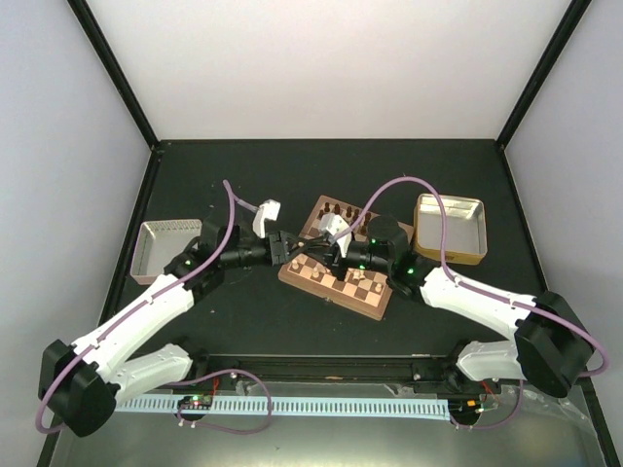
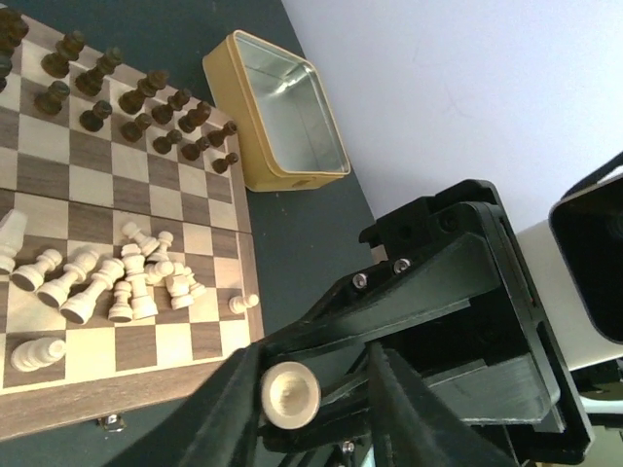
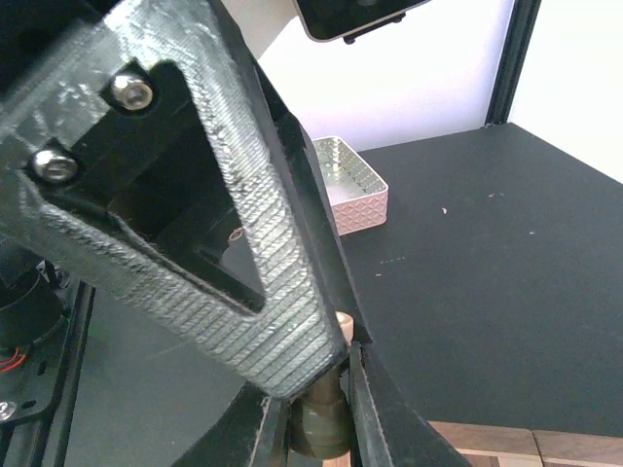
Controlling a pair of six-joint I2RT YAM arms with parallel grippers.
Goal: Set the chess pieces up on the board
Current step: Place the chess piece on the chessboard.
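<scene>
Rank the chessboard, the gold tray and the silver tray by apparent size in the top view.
1. chessboard: largest
2. gold tray and silver tray: look alike, not ranked

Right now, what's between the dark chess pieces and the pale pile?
Nothing: only bare board squares separate the dark pieces from the pale pile, seen in the left wrist view.

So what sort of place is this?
Most likely a robotics lab test cell: two robot arms bolted at the edge of a black table, plain white panels in a black frame enclosing it, and a chessboard for practice.
</scene>
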